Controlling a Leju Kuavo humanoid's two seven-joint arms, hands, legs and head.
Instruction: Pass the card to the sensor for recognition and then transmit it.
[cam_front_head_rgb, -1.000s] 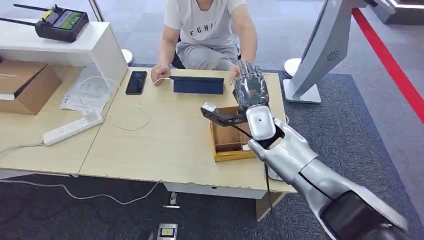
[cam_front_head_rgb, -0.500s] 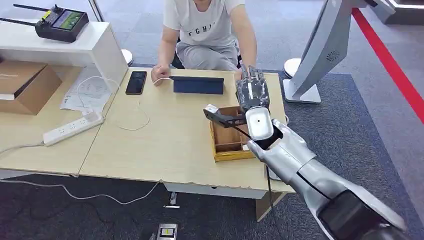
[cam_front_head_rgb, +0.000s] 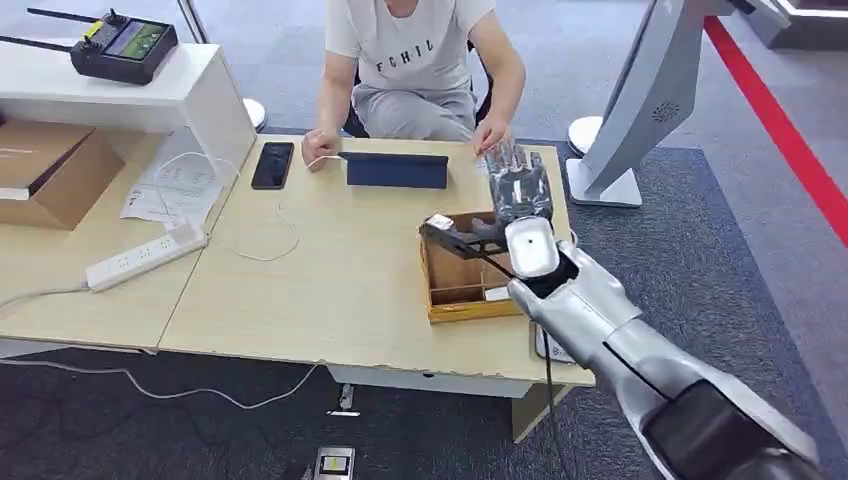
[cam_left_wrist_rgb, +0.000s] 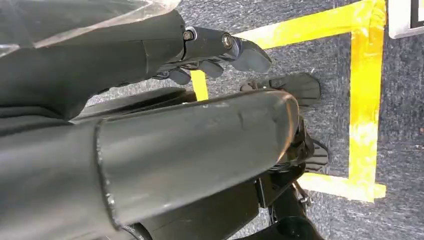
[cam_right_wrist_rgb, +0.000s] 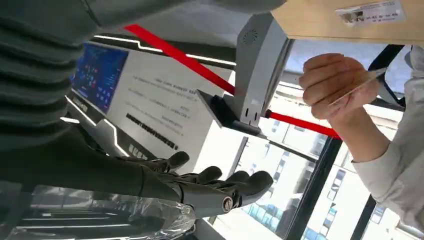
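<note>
- While the right hand (cam_front_head_rgb: 520, 185) hovers over the far right corner of the table (cam_front_head_rgb: 340, 290) in the head view, its fingers lie stretched forward and slightly spread, with nothing in them.
- Just beyond those fingertips sits the person's hand (cam_front_head_rgb: 492, 133); it lies ahead of the robot's hand and a little toward the robot's left, so the gap between them runs straight along the outstretched fingers.
- Beneath the right wrist stands a wooden box (cam_front_head_rgb: 455, 285) with compartments, and a dark tablet (cam_front_head_rgb: 397, 170) leans upright near the table's far edge, beside a phone (cam_front_head_rgb: 272, 164). Which object is the sensor I cannot tell.
- From the left wrist view, the left hand (cam_left_wrist_rgb: 215, 50) hangs over grey carpet and yellow tape (cam_left_wrist_rgb: 362, 95); its fingers look partly curled with nothing visible between them, though how far closed they are I cannot tell.
- Seen from the right wrist view, the right hand's dark fingers (cam_right_wrist_rgb: 220, 182) are extended and apart, holding nothing.
- Opposite them, the person's hand pinches the card (cam_right_wrist_rgb: 357, 87), a thin pale piece seen nearly edge-on, its long axis slanting away from that fist.
- My judgement: the card is apart from the robot's fingers, the right hand is much the nearer, and having let the card go to the person, it has nothing left to take.
</note>
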